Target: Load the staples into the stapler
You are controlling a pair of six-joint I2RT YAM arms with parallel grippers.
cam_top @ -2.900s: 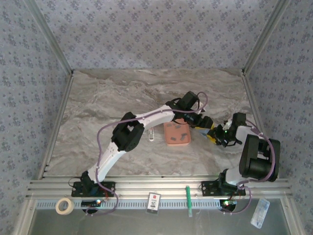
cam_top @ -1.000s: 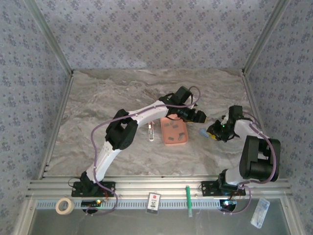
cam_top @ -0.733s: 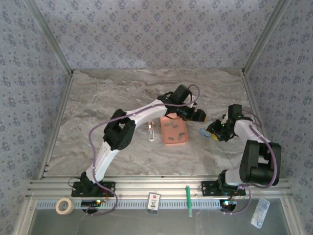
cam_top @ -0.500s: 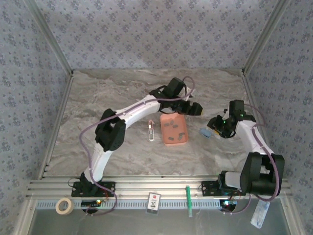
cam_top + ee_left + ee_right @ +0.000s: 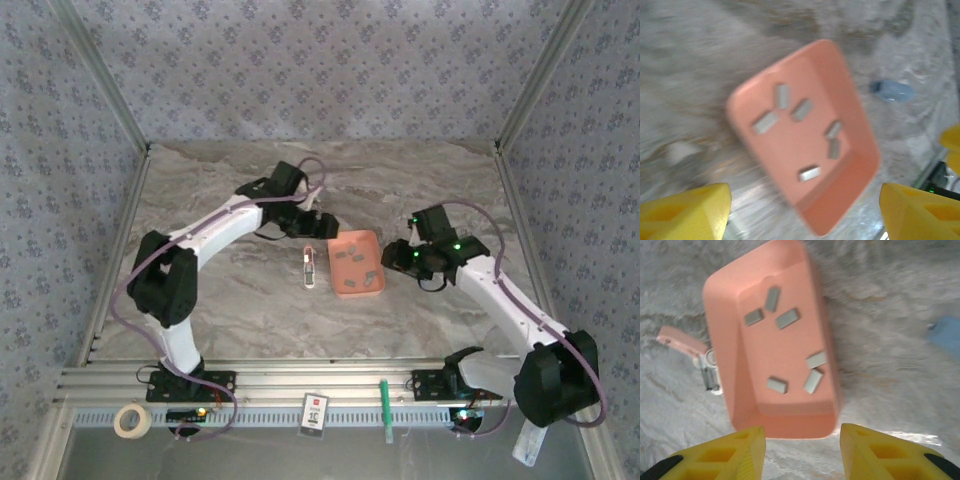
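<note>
Marble table (image 5: 240, 310); stapler (image 5: 946, 336) blurry, half off-frame.

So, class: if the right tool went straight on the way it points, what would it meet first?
Probably the near end of the salmon-pink tray, straight ahead of the right tool; depth is unclear.

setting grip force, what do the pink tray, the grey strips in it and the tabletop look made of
Tray: likely moulded plastic, matte salmon pink, with rounded corners and even colour. Strips: probably metal, dull grey flat bars; blur hides any shine. Tabletop: veined grey-beige marble look; real stone or printed laminate, cannot tell.
</note>
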